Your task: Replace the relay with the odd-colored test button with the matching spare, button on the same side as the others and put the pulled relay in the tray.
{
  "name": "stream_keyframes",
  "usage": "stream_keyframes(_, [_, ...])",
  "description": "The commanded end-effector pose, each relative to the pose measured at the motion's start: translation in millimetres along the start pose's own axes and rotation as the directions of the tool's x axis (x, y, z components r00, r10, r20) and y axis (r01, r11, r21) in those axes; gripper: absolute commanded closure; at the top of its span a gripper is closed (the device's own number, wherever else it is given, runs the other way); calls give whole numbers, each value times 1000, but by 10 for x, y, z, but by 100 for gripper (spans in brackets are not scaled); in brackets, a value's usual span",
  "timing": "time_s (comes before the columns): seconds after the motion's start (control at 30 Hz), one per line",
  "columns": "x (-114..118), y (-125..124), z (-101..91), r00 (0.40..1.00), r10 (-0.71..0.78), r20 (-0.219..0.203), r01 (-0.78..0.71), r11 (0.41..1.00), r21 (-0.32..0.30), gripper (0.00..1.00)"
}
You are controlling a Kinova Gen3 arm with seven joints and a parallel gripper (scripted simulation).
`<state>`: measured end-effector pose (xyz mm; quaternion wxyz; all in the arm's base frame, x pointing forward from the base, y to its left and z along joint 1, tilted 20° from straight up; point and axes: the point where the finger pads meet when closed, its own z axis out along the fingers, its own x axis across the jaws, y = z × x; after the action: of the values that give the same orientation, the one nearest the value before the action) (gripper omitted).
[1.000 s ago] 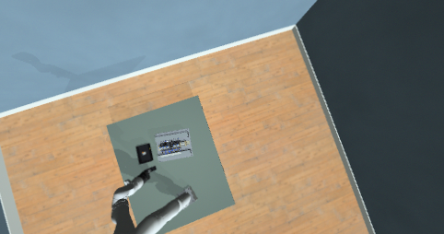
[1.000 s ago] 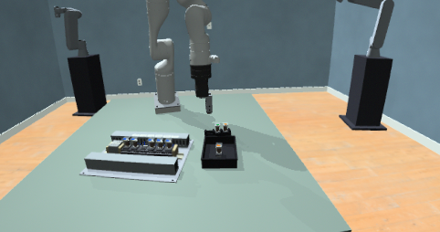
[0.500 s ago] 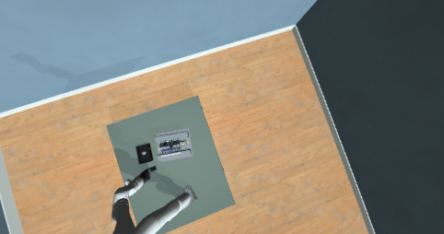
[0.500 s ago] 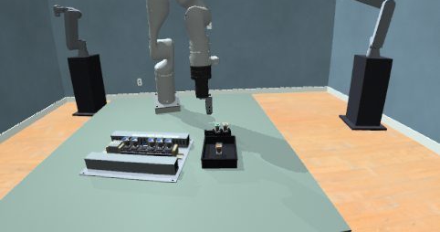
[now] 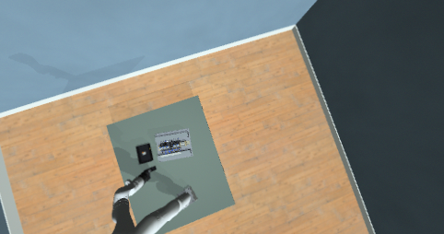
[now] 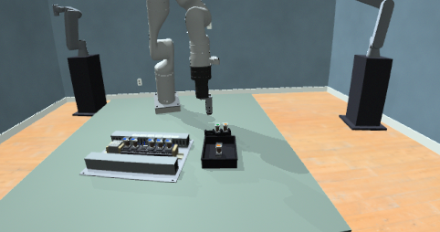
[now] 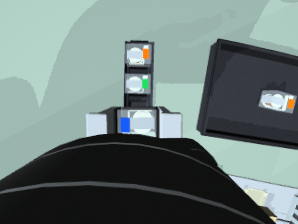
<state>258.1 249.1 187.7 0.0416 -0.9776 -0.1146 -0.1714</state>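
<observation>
A robotics lab, it seems: beyond the grey-green table (image 5: 209, 168) (image 6: 151, 198) stand grey jointed arms on black box pedestals (image 6: 87, 84) (image 6: 369, 93).

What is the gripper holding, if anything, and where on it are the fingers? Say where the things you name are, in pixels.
A relay with a blue button (image 7: 142, 121): the gripper (image 6: 209, 113) (image 7: 138, 119) has one finger on each of two opposite sides, its top left uncovered.

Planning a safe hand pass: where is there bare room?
In the exterior view, room shows on the grey-green mat in front of the grey panel and black tray, and right of the tray. It looks crowded between panel and tray, and at the black spare rack below the gripper.
</observation>
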Motion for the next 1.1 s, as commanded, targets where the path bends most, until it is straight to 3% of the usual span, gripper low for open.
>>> stream_keyframes(0.0, [-2,-2,1,1000,-1,0,1,1000,0,100])
stream_keyframes(0.6, [-5,-2,11,1000,-1,0,1,1000,0,100])
stream_keyframes(1.07, [-4,-2,9,977,-213,0,213,977,0,100])
